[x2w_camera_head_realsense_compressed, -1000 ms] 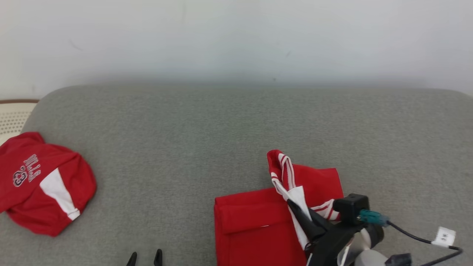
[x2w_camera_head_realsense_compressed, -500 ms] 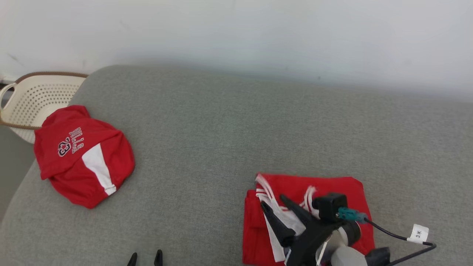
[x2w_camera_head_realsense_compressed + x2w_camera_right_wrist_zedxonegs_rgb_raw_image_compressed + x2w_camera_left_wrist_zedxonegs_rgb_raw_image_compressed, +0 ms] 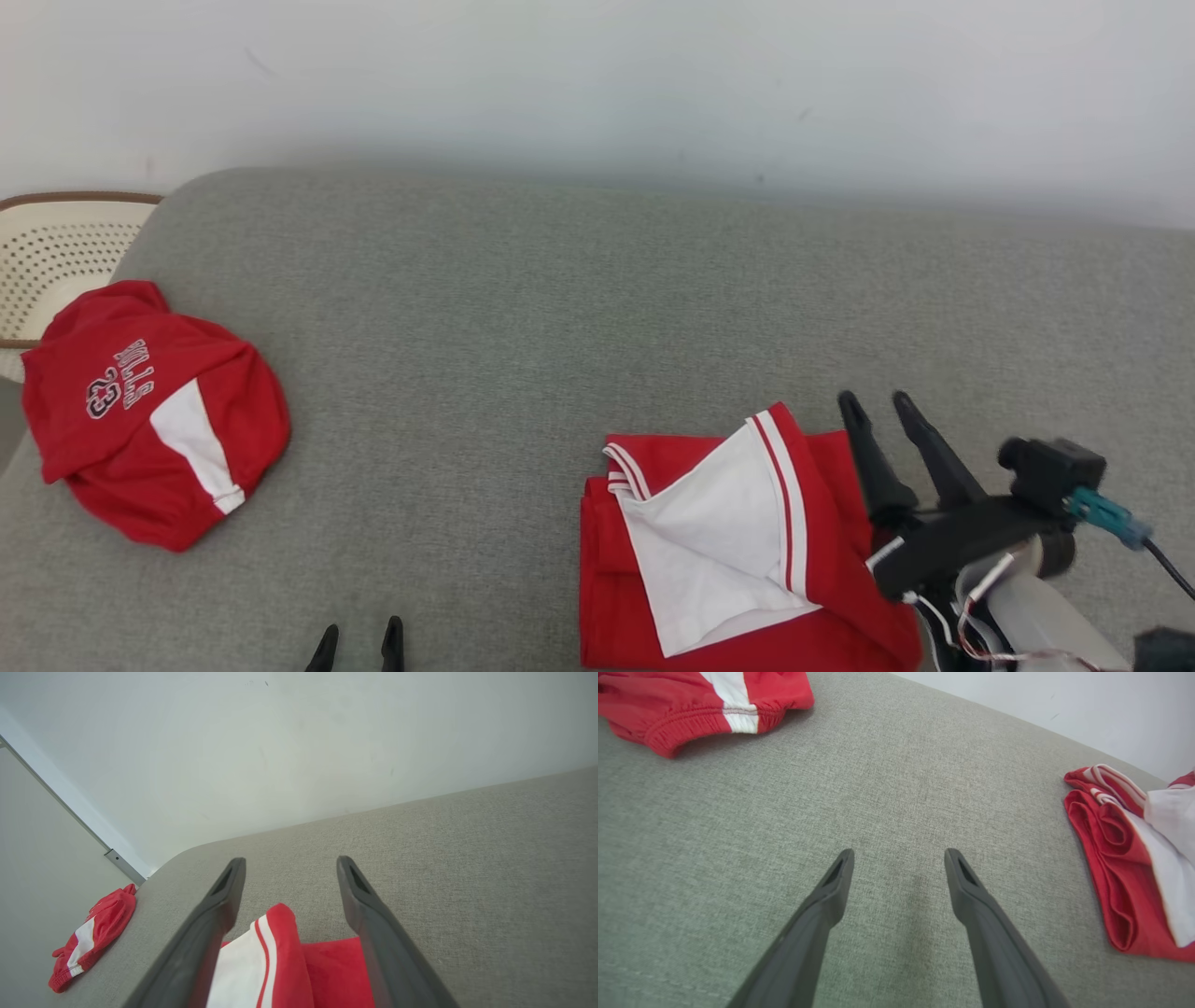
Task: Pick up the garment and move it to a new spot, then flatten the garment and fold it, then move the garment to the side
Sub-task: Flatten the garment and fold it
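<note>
A folded red garment [image 3: 822, 523] with a white, red-striped panel on top lies on the grey cushion [image 3: 560, 317] at the lower right. It also appears as the folded garment [image 3: 1115, 877] at the right edge of the left wrist view. My right gripper [image 3: 878, 406] stands open just right of it, above its right edge, holding nothing; the garment [image 3: 289, 970] lies below and between my fingers [image 3: 224, 896] in the right wrist view. Low at the cushion's front, my left gripper [image 3: 357, 637] is open over bare fabric, seen also as the left gripper [image 3: 899, 856].
A second red garment [image 3: 149, 429] printed with "23" lies crumpled at the cushion's left end, also visible as the crumpled piece [image 3: 700, 704]. A cream perforated basket [image 3: 56, 252] stands beyond that end. A pale wall [image 3: 597, 84] runs behind the cushion.
My right gripper has let go of the white-striped fabric and moved right, now open. The flap now lies loosely on the folded garment. The camera has shifted.
</note>
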